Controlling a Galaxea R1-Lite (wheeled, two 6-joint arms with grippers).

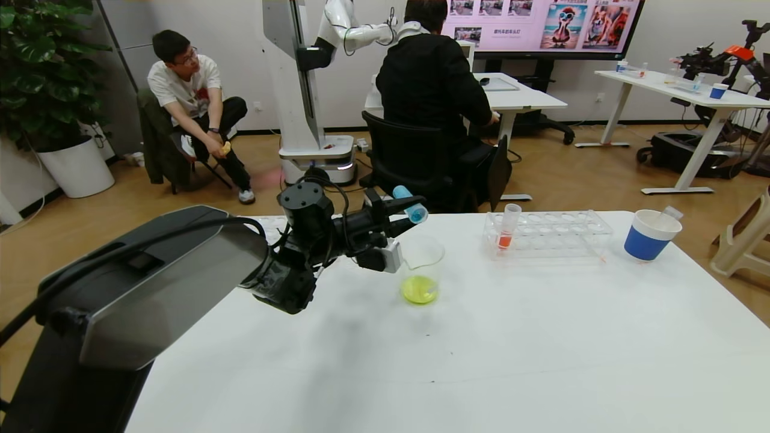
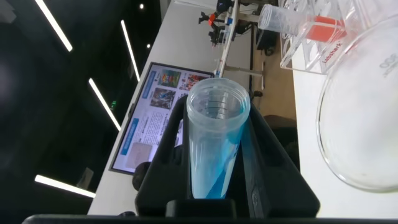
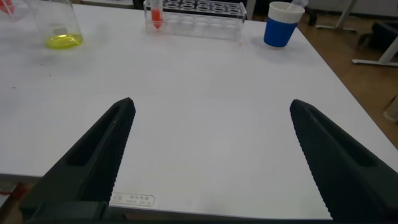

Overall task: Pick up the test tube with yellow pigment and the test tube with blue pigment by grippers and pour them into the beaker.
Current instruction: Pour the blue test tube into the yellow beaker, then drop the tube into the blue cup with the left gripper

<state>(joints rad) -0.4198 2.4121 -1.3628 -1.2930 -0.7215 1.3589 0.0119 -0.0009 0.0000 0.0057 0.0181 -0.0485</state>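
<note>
An office-like robotics lab is shown. A white table (image 1: 541, 361) is set on a wooden floor (image 1: 577, 174), and a clear test tube rack (image 1: 547, 233) and a glass beaker (image 1: 421, 270) are laid out on it. Behind, height-adjustable desks (image 1: 680, 90), a wall screen (image 1: 541, 24), a second white robot (image 1: 307, 84), two seated people (image 1: 192, 102) and a potted plant (image 1: 42, 78) are seen

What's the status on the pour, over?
Left pincer shut on blue tube, tilted beside beaker rim. Beaker already holds yellow liquid. Right pincer open, idle over bare table. Nothing in the way.
</note>
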